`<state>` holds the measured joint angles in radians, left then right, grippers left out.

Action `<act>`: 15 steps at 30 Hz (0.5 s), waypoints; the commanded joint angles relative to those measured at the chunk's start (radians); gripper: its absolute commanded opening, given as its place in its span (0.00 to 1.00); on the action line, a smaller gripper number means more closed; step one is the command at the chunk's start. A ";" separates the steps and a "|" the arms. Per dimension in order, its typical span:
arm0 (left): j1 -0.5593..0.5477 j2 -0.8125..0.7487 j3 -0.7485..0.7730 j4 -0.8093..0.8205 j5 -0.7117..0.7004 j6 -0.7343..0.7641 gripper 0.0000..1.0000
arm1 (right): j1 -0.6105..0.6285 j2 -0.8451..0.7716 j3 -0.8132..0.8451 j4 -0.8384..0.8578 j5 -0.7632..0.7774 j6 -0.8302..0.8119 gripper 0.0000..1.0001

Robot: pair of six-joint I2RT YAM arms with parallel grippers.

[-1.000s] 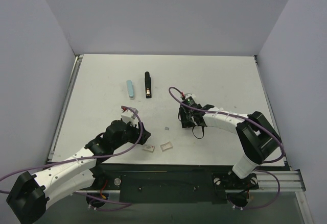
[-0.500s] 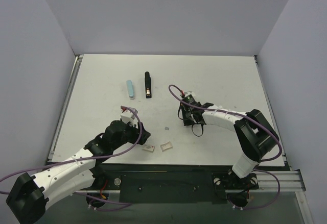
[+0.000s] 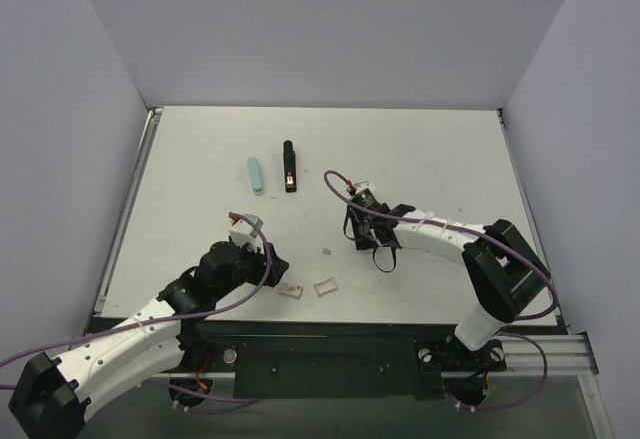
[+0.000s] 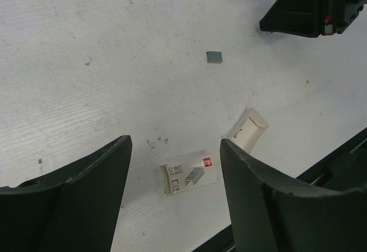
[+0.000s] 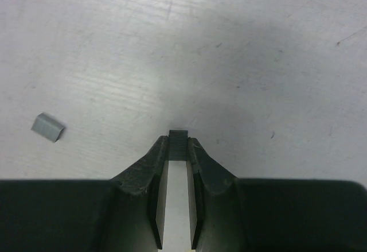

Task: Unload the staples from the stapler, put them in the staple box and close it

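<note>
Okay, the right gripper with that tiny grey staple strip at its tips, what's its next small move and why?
Probably lift a little straight up. The right gripper looks closed on the small grey staple strip, which seems to sit on the white table, so a short lift would test the pinch before carrying it away.

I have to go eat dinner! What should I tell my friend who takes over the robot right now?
The left hand is open and empty, over the staple box.
The right hand is shut on a small grey staple strip.
The stapler lies at the far part of the table beside the pale blue bar, away from both hands.
Done: another staple clump lies loose on the table.
Left: set down the pinched strip, then check the stapler; whether staples remain inside cannot be seen.
</note>
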<state>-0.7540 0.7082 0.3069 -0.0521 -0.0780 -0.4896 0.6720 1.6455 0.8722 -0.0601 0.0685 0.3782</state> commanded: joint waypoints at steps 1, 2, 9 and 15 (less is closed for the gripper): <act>-0.007 0.000 0.000 -0.008 -0.028 0.003 0.73 | 0.093 -0.104 0.042 -0.079 0.068 0.013 0.05; -0.005 -0.001 -0.002 -0.011 -0.029 0.000 0.73 | 0.106 -0.128 0.048 -0.086 0.080 0.013 0.05; -0.005 -0.007 -0.008 -0.018 -0.042 0.000 0.73 | 0.215 -0.243 0.042 -0.109 0.051 0.053 0.06; -0.004 -0.015 -0.009 -0.020 -0.054 -0.006 0.73 | 0.290 -0.259 0.024 -0.104 0.048 0.093 0.06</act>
<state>-0.7540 0.7090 0.2977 -0.0830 -0.1093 -0.4900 0.9188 1.4002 0.8886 -0.1310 0.1047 0.4316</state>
